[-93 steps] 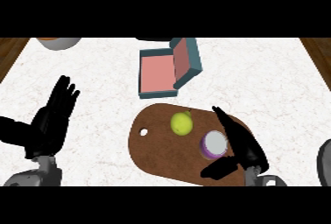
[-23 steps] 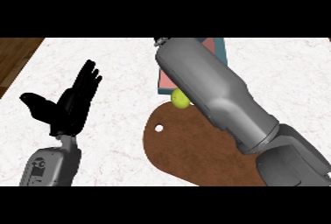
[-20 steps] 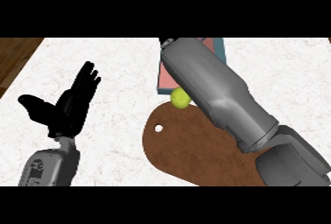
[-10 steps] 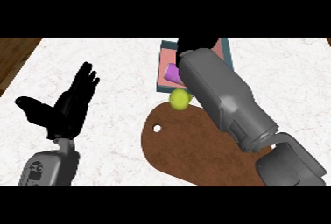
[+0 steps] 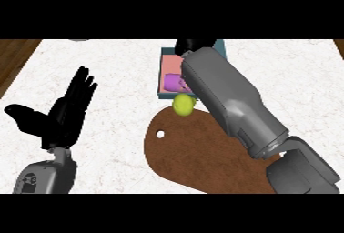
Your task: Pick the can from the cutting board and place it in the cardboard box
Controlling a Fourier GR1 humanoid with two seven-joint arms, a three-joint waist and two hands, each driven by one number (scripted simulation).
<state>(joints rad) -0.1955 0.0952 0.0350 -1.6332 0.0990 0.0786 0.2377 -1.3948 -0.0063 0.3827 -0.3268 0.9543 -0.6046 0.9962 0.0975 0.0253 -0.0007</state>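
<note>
Can (image 5: pixel 173 83) sits purple inside the box (image 5: pixel 163 73), beside my right forearm. Right robot hand (image 5: pixel 191 44) is mostly hidden; I cannot tell its grip. Left robot hand (image 5: pixel 64 111) rests released. I'd lift straight up, sparing the lime (image 5: pixel 183 104).

White marbled counter top (image 5: pixel 114 59), dark wooden floor (image 5: pixel 15 52) beyond its left edge, even light

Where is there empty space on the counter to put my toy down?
Bare white counter lies between the open left hand and the brown cutting board, and right of the grey right forearm. It is crowded around the teal cardboard box, purple can and yellow-green fruit.
</note>
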